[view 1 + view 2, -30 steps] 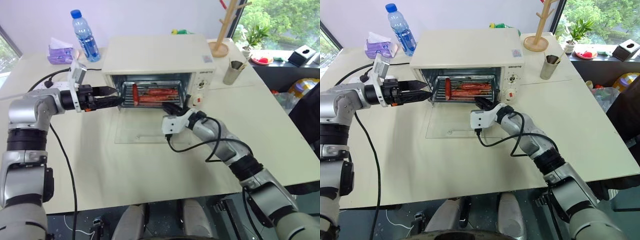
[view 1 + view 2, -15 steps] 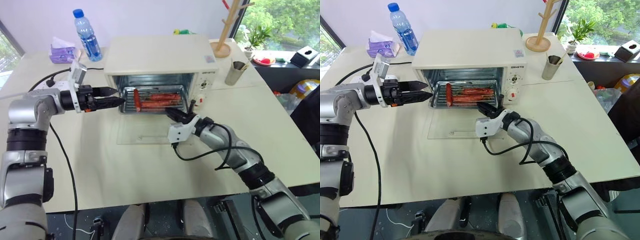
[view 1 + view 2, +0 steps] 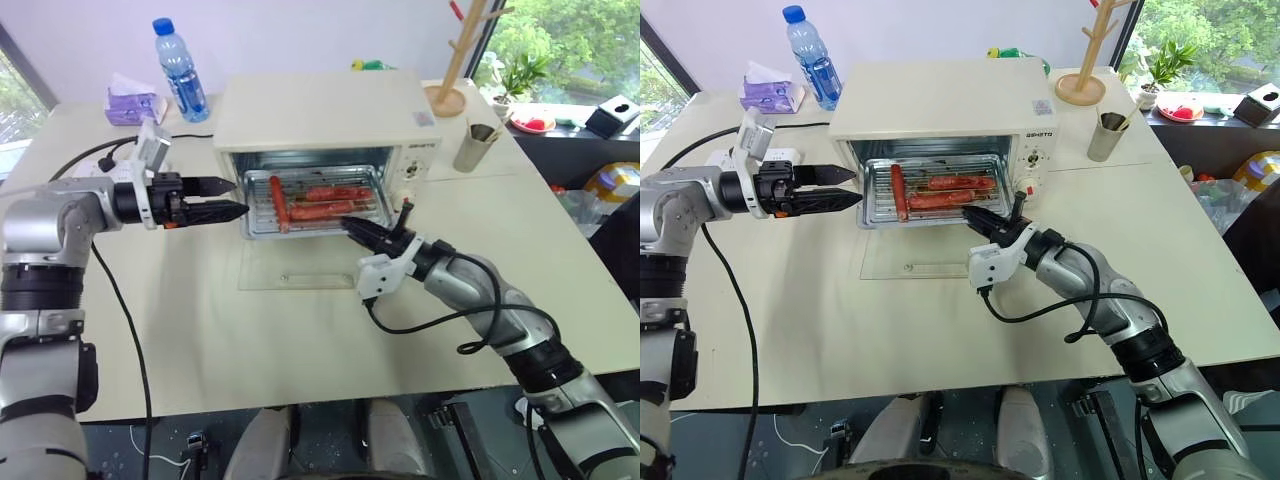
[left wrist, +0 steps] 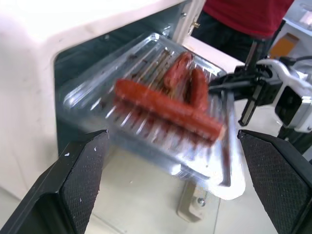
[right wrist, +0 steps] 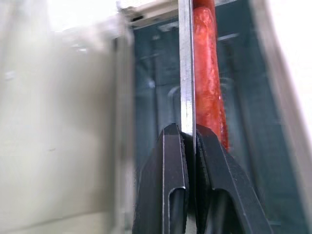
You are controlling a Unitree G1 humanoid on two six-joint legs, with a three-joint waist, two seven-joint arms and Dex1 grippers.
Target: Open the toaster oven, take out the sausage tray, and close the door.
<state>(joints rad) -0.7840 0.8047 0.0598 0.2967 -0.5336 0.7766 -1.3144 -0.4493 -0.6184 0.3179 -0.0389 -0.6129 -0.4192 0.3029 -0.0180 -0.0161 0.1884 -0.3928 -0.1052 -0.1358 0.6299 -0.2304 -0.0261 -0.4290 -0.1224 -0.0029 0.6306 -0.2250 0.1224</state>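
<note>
On the worktop [image 3: 180, 330], the toaster oven [image 3: 325, 100] is standing with the door [image 3: 300, 268] folded flat in front of it, glass face lying on the surface. The sausage tray [image 3: 318, 200] is sitting partly drawn out of the oven mouth, its front edge projecting over the lowered door, with several red sausages [image 3: 322, 195] lying on it.

The step in hand appears to be withdrawing the tray. To do it well, the pull should run straight out along the line of the oven opening, keeping the tray level so the sausages are not rolling toward the front lip. A single-corner grip is likely to twist the tray against the oven walls, so the free arm should be taking the opposite side before the tray is clearing its support.

The right end effector [image 3: 358, 227] is pinching the tray's front rim near its right corner; the right wrist view is showing the thin metal edge clamped between its two pressed-together fingers [image 5: 168, 165]. The left end effector [image 3: 225, 197] is hovering just beside the oven's left front edge with fingers spread wide, holding nothing and touching nothing; in the left wrist view the tray is lying framed between its open fingers.
</note>
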